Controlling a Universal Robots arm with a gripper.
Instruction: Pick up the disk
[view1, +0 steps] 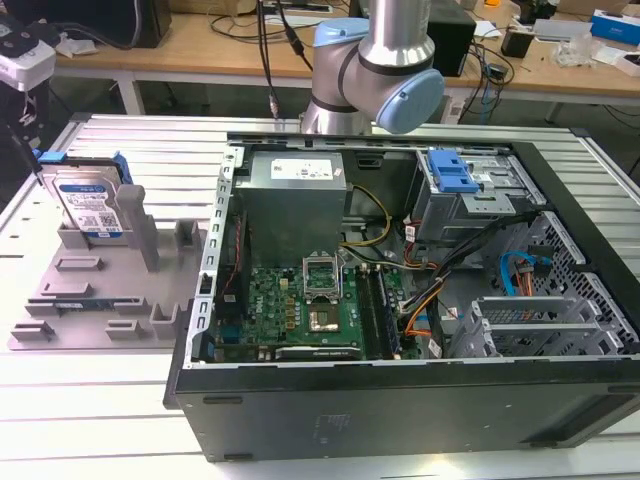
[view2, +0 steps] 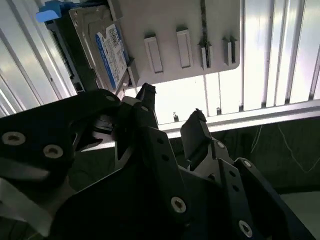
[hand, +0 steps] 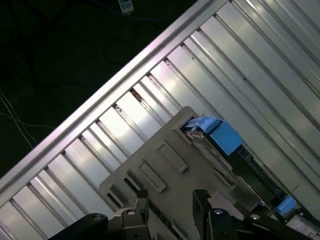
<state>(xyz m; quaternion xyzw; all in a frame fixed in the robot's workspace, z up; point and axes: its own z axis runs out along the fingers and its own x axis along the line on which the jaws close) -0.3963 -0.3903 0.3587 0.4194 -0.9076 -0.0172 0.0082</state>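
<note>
The disk is a silver drive with a white-and-blue label and blue side rails. It stands upright in the grey fixture tray at the exterior view's left. In the second wrist view the disk leans in the tray, some way beyond my gripper. The black fingers are apart with nothing between them. In the first wrist view the gripper hovers over the tray, with the disk edge-on a short way off.
An open computer case with motherboard, cables and a blue ribbed bracket takes up the middle and right of the slatted metal table. My arm rises behind the case. Wooden benches with clutter stand at the back.
</note>
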